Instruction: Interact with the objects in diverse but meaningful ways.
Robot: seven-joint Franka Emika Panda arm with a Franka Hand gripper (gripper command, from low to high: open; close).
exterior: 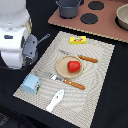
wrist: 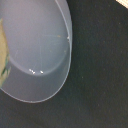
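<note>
The white robot arm's gripper is in view at the left; whether it's parted or clamped, I cannot tell. On the striped placemat (exterior: 100, 65), a glossy red tomato (exterior: 74, 66) sits right of centre on the tan round plate (exterior: 62, 67). Beside it: light-blue boxy cup (exterior: 31, 84), white flat utensil (exterior: 55, 100), flat yellow packet (exterior: 78, 40).

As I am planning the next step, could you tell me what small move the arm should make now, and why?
Probably ease down toward the rim of the pale bowl. The wrist view is filled by that bowl on the black surface, with no fingers showing, so nothing looks gripped; the tomato sits untouched on the plate.
</note>
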